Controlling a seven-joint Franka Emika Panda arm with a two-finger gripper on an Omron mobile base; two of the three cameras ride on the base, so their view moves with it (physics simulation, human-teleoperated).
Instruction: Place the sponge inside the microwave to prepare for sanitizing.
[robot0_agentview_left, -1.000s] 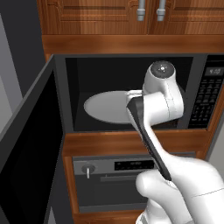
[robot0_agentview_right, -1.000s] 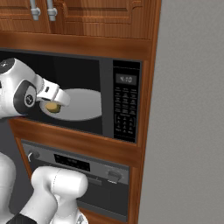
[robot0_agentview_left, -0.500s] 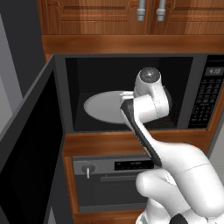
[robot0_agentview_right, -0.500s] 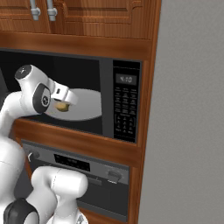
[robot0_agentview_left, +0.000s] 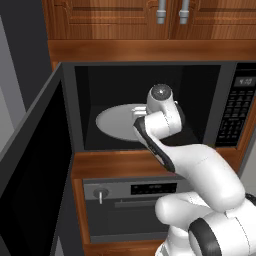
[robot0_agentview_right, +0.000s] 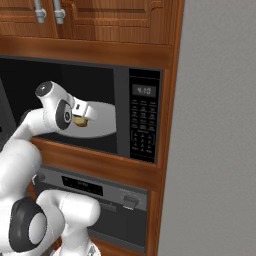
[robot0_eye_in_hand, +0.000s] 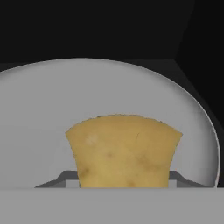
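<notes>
The microwave (robot0_agentview_left: 200, 75) stands with its door swung wide to the left, and its pale grey turntable plate (robot0_agentview_left: 115, 122) lies inside. My gripper (robot0_agentview_right: 82, 120) reaches into the cavity, just above the plate (robot0_agentview_right: 102, 122), shut on the yellowish-tan sponge (robot0_agentview_right: 79, 121). In the hand view the sponge (robot0_eye_in_hand: 124, 151) sits between the fingers, over the near part of the plate (robot0_eye_in_hand: 52, 109). The arm's wrist hides the gripper in the left base view.
The open black-glass door (robot0_agentview_left: 30, 170) juts out at the left. The keypad strip (robot0_agentview_right: 142, 122) is on the microwave's right. Below is a grey oven with a knob (robot0_agentview_left: 100, 192). Wooden cabinets (robot0_agentview_left: 120, 20) hang above. A grey wall (robot0_agentview_right: 220, 125) stands at the right.
The arm has pushed forward, carrying the sponge from the opening's edge deeper into the cavity, over the turntable plate. The gripper stays shut on it.
</notes>
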